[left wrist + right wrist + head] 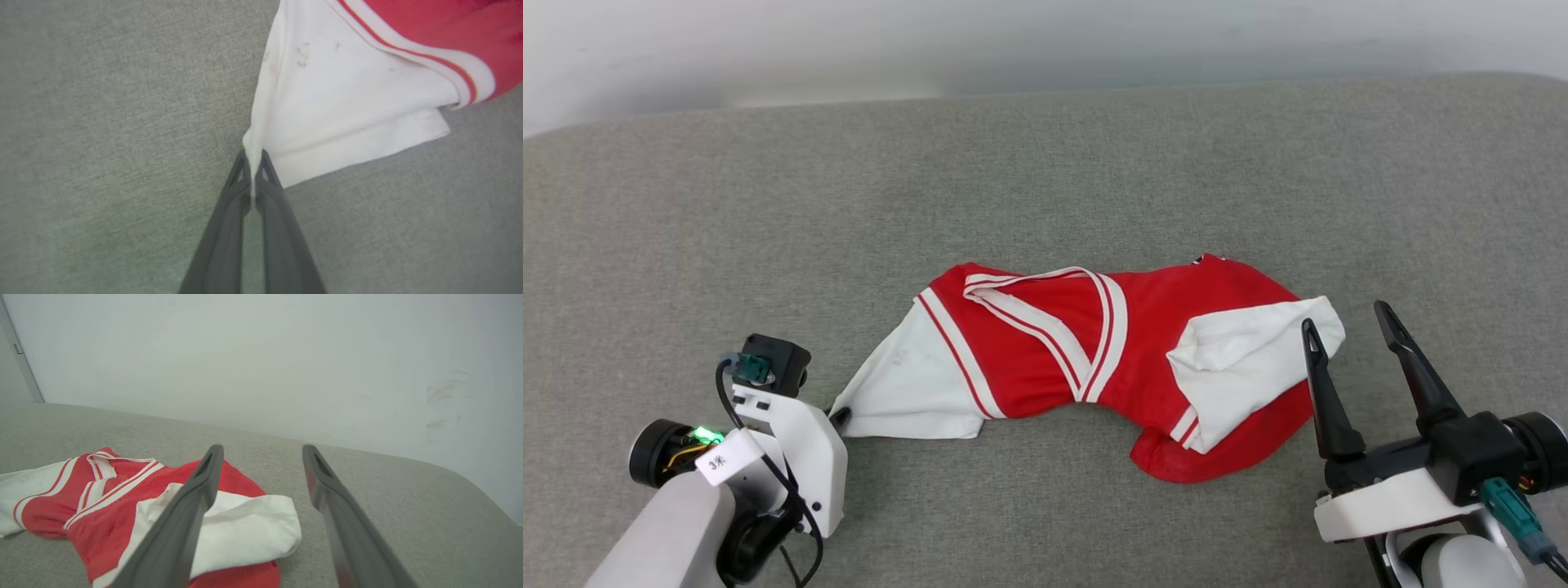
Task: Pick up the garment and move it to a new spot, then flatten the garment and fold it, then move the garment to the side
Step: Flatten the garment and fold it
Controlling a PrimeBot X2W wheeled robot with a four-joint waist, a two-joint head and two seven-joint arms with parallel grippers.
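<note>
On a grey fabric-covered table (1045,163), a crumpled red jersey (1143,343) is laid out, its white sleeve (907,384) pinched by the closed left end effector (254,157); the right end effector (1345,314) is held open nearby. A wrist tag (723,459) reads "3米".

The worktop (1045,180) lies bare all round the shirt (1094,359): a wide band at 12 o'clock reaching the wall (286,355), open stretches at 9 and 3, and a narrower strip at 6 between the two hands. The shirt is the only bump (low, crumpled, its right sleeve (1241,359) folded over). The left hand (254,163), pinched on the left sleeve (907,392), blocks 8 o'clock. The right hand (1345,316), fingers spread, stands at 4 by the right sleeve's edge.
</note>
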